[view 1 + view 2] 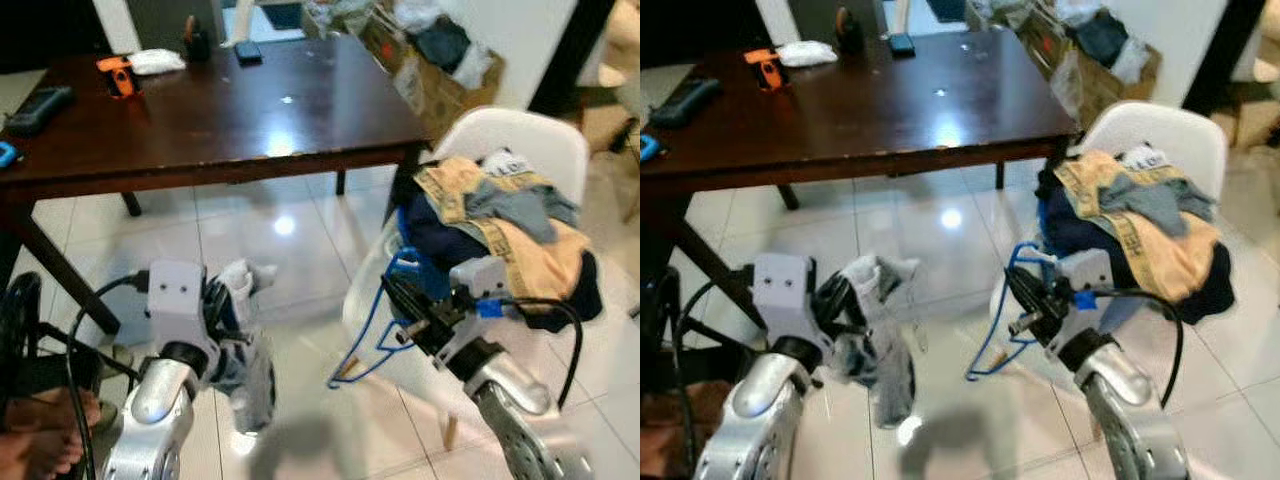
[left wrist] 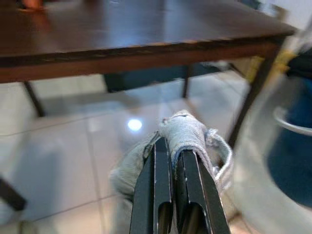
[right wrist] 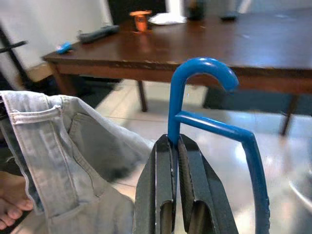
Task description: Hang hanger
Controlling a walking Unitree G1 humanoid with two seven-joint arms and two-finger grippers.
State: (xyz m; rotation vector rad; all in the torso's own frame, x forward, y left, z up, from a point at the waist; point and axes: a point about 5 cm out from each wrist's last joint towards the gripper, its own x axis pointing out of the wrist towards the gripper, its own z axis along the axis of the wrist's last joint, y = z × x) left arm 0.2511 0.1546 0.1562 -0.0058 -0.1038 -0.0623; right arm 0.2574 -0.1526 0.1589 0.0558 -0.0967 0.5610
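Jaws of the right gripper (image 3: 174,146) clamp the blue hanger (image 3: 204,92) beside the white chair (image 1: 520,135); left gripper (image 2: 175,161) pinches grey jeans (image 2: 187,134) nearby

arms: silver | wrists: white boxes | cables: black | fingers (image 2: 192,195): black

Head stereo downward; wrist views close

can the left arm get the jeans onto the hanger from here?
Probably yes. The left gripper is shut on the grey jeans; the right gripper holds the blue hanger beside it, with open floor between them. The hanger's neck sits inside the right jaws.
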